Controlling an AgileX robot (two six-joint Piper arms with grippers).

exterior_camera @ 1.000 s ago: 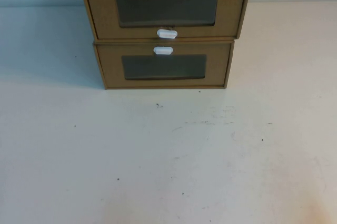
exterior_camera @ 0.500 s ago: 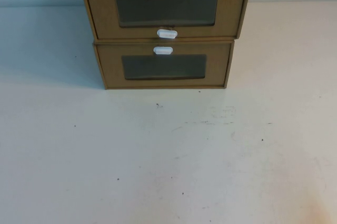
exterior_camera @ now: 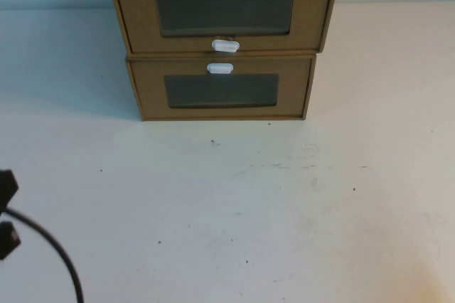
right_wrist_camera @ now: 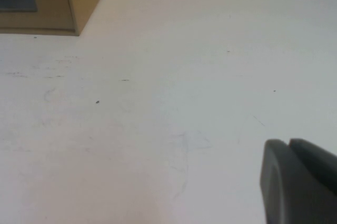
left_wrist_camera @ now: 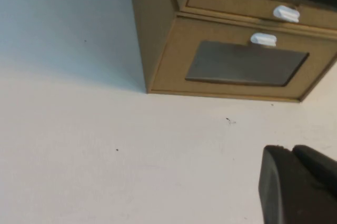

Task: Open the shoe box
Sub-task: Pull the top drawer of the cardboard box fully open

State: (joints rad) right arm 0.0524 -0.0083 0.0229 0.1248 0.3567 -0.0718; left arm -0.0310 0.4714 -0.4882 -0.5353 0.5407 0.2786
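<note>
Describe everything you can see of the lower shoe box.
The lower box looks like brown cardboard, a drawer type, shut. Its front has a dark rectangular window and a small white tab above it, centred near the top edge. It sits flat on the white table at the far side, with the upper box stacked on it. Neither claw touches it: the left claw is shut over the table to its near left, the right claw shut over the table to its near right.
</note>
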